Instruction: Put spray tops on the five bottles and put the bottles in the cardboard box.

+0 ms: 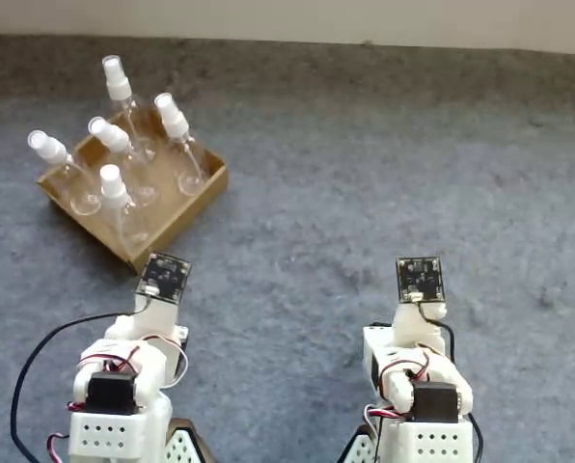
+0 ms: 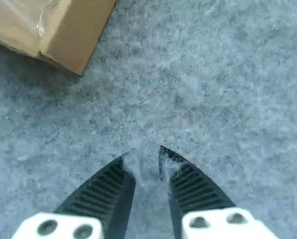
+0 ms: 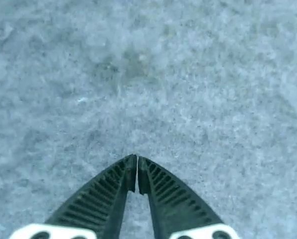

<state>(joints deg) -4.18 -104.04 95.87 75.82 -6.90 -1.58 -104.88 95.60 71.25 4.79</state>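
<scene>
- Over on the far left side of the soft grey fuzzy table cover (image 1: pixel 365 174) sits the low brown cardboard box (image 1: pixel 189 214).
- Five clear see-through bottles (image 1: pixel 125 159) stand up inside the box, close together.
- Each bottle has a white spray top (image 1: pixel 117 77) on it.
- The left arm (image 1: pixel 123 376) is at the near edge of the table, just in front of the box's closest corner.
- The left gripper (image 2: pixel 143 153) has two black ridged fingers (image 2: pixel 106 186). Their tips are a little bit apart, so you can see grey cover between them. They hold nothing.
- A corner of the box (image 2: pixel 64 30) shows ahead of the left gripper, near it but not touching.
- The right arm (image 1: pixel 418 376) is at the near edge too, well away from the box.
- The right gripper (image 3: pixel 137 160) has its black fingers (image 3: pixel 178 196) pressed together at the tips. Nothing is between them.
- Both grippers point down at the grey cover.
</scene>
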